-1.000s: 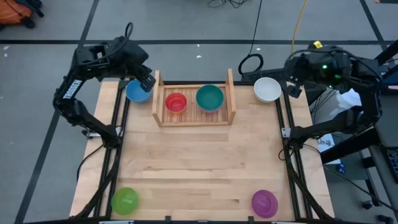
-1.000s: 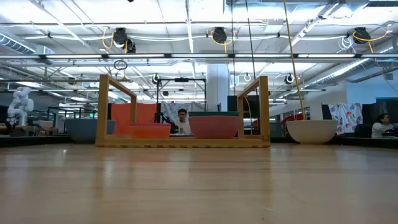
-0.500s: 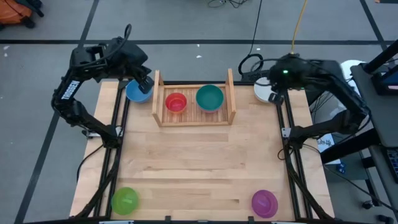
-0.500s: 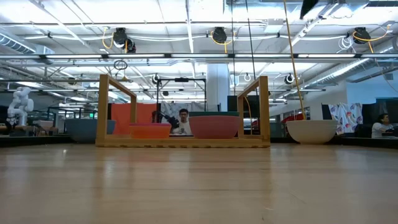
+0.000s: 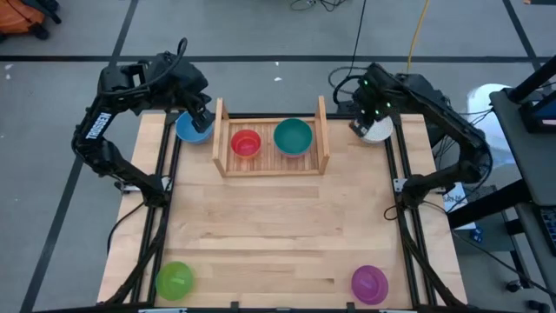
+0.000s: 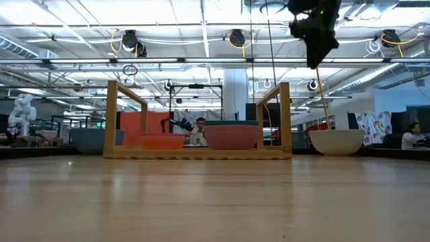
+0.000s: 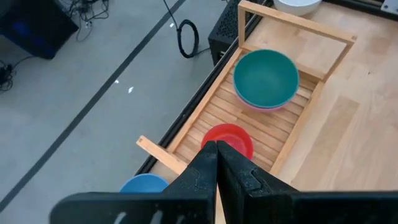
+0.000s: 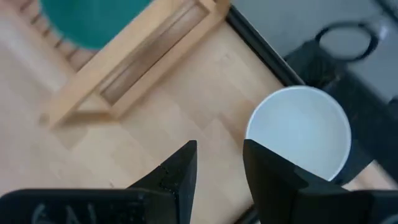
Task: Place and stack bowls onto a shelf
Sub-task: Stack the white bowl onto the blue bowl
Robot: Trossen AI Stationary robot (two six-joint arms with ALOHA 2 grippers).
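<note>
The light-wood shelf [image 5: 271, 162] stands at the table's far middle. On its slats rest a red bowl [image 5: 246, 143] and a teal bowl [image 5: 293, 136] stacked on a pink one [image 7: 249, 101]. A blue bowl [image 5: 189, 130] sits left of the shelf, and my left gripper [image 7: 216, 149] hangs shut and empty above it. Right of the shelf sits a white bowl [image 8: 301, 134]. My right gripper [image 8: 219, 149] hovers open above that bowl's left side, touching nothing. A green bowl [image 5: 174, 280] and a purple bowl [image 5: 369, 283] sit at the near corners.
The shelf's two upright side boards [image 5: 218, 126] [image 5: 322, 122] stand between the bowls on the slats and those beside them. Black frame rails [image 5: 395, 165] run along the table's left and right edges. The bare wooden tabletop [image 5: 278, 226] spreads across the middle.
My right gripper has swung in from beyond the table's far right corner toward the table's left and down, coming over the white bowl. It has turned and tipped downward on the way and stayed open. The bowls have kept their places.
</note>
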